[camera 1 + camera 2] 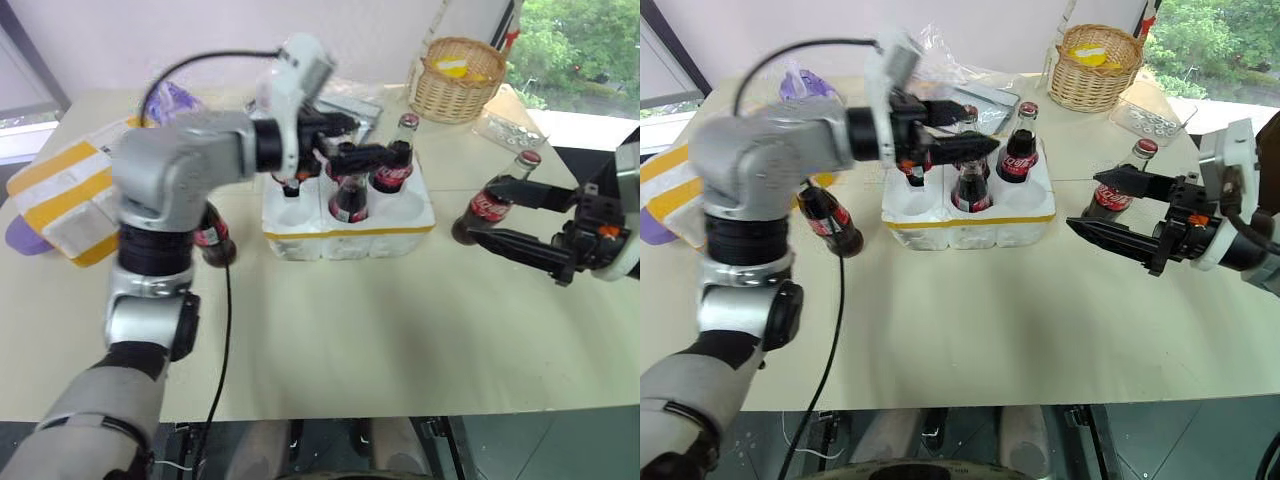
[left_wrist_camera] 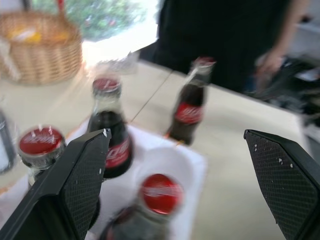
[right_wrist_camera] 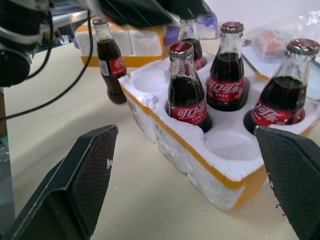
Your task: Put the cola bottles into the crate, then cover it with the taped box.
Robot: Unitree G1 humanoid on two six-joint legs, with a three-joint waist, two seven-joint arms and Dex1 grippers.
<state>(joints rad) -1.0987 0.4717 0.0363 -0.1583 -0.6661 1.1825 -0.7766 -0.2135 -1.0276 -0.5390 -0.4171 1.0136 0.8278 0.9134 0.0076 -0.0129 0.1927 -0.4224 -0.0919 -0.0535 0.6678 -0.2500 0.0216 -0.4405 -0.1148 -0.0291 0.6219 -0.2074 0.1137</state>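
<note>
Six round holes, white styrofoam crate [image 3: 200, 160]

Left arm: bent at the elbow, the grey forearm reaches across toward the right, with a black cable looping over it. The left gripper [image 1: 350, 140] points level and rightward; its two black fingers [image 2: 80, 175] stand wide apart with nothing between them.

Right arm: enters from the right edge, with only the wrist and the white housing in sight. The right gripper [image 1: 1110, 205] points level, toward the left. Its two long black fingers [image 3: 85, 175] are spread wide, one above the other in the head views, and clamp nothing.

The two grippers are well apart, their fingertips aimed roughly toward one another.
</note>
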